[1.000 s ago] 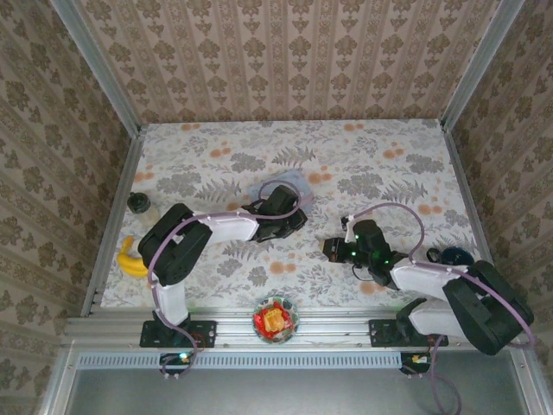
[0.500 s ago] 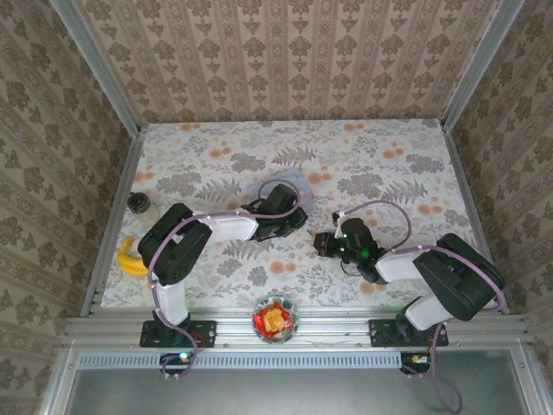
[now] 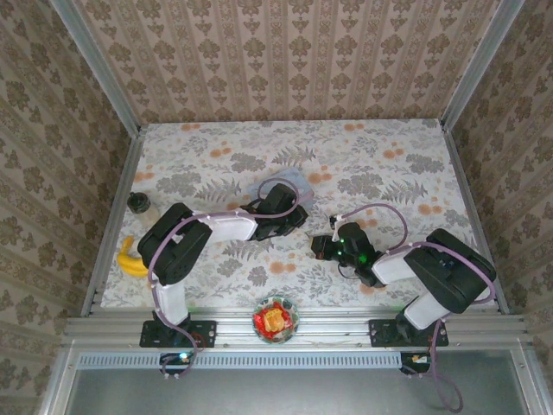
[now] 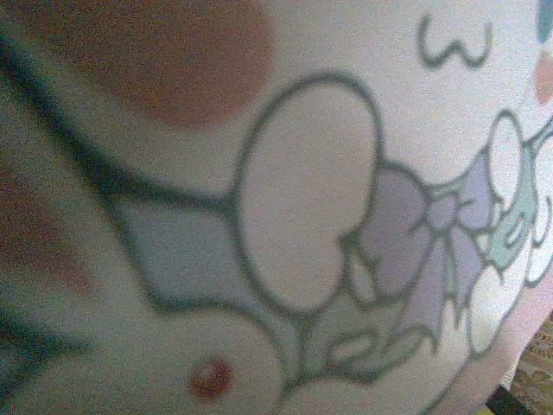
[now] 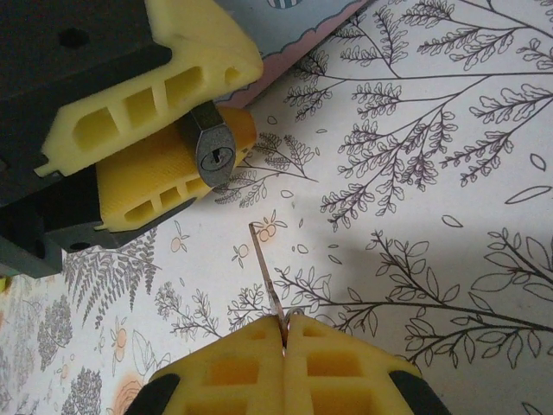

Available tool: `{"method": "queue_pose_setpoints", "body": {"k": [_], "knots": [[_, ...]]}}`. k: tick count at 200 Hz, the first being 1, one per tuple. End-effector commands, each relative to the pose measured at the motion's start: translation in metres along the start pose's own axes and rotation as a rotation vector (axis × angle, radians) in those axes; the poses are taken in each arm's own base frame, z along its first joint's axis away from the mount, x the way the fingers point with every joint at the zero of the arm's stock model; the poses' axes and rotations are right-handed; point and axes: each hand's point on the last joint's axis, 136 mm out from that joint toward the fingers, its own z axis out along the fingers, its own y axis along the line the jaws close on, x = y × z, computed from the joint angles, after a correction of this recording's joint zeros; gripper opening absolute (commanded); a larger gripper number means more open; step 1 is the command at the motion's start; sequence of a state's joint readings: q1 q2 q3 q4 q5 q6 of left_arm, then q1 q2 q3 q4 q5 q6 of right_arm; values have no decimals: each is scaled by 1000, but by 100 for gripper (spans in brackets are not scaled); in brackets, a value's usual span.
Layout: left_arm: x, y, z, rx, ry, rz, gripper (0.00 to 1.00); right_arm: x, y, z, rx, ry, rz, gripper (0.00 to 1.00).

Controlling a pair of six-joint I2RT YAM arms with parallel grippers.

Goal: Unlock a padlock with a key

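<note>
The small dark padlock (image 5: 214, 151) sits pinched between the yellow fingers (image 5: 194, 52) of my left gripper (image 3: 298, 218), its keyhole facing the right wrist camera. My right gripper (image 5: 285, 333) is shut on the key (image 5: 263, 268). The key's thin blade points toward the padlock and ends a short gap below and to the right of the keyhole. From above, the right gripper (image 3: 320, 246) is just right of and nearer than the left one, mid-table. The pale blue cartoon tin (image 4: 302, 216) is very close in the left wrist view and lies under the left wrist (image 3: 278, 184).
A banana (image 3: 131, 258) and a round black knob-like object (image 3: 138, 202) lie by the left rail. A bowl of red and yellow sweets (image 3: 275, 318) stands at the near edge between the arm bases. Patterned walls enclose the table.
My right arm has swung left, carrying the key closer to the padlock. The left arm and the padlock have stayed put.
</note>
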State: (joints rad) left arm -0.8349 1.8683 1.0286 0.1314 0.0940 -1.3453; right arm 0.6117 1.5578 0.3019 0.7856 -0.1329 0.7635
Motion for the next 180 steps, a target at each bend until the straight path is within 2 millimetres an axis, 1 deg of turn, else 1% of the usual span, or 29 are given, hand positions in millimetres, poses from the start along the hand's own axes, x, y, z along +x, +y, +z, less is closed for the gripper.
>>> {"method": "queue_pose_setpoints", "body": {"k": [1, 58, 122, 180], "knots": [[20, 17, 6, -24, 113, -114, 0, -10, 3, 1, -7, -57, 0, 0], [21, 16, 8, -10, 116, -129, 0, -18, 4, -2, -9, -105, -11, 0], [24, 18, 11, -11, 129, -136, 0, -27, 5, 1, 3, -143, -8, 0], [27, 20, 14, -15, 142, -140, 0, -29, 5, 3, -4, -156, 2, 0]]}}
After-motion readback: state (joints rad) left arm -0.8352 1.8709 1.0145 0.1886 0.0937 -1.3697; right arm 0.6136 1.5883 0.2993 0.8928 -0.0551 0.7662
